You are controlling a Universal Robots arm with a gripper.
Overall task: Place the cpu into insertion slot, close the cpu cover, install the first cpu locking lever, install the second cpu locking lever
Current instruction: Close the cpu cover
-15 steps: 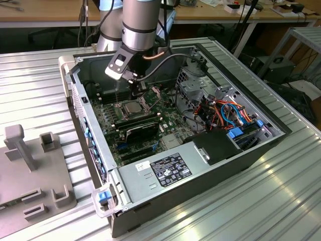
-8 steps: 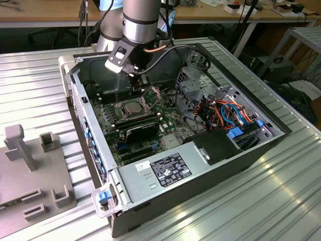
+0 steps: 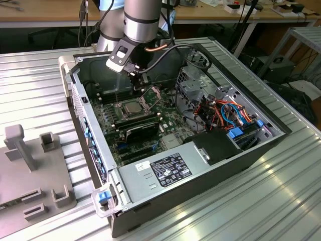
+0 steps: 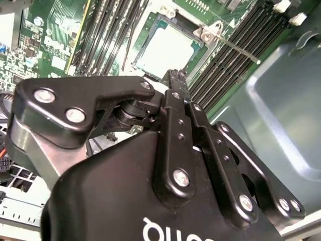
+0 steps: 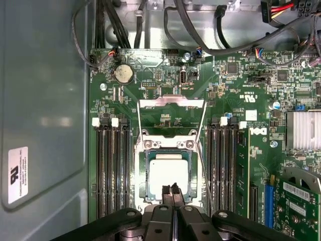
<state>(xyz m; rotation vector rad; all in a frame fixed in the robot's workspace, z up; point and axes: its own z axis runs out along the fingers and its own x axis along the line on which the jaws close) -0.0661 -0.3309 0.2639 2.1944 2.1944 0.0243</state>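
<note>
Our tool (image 5: 173,193), its tips pinched together on nothing, probably to act as one narrow pusher, hovers over the cpu (image 5: 169,170) seated in the insertion slot (image 5: 142,173), the cpu cover (image 5: 170,102) standing open.

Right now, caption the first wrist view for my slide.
Shut hand poised above the cpu seated in the insertion slot, with the cpu cover standing open.

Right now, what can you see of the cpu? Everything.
The cpu is a flat square chip with a pale silver-grey metal top, lying level inside the insertion slot, uncovered: the cpu cover stands swung open beyond it. The pincer, shut, hangs over one edge; contact cannot be told.
</note>
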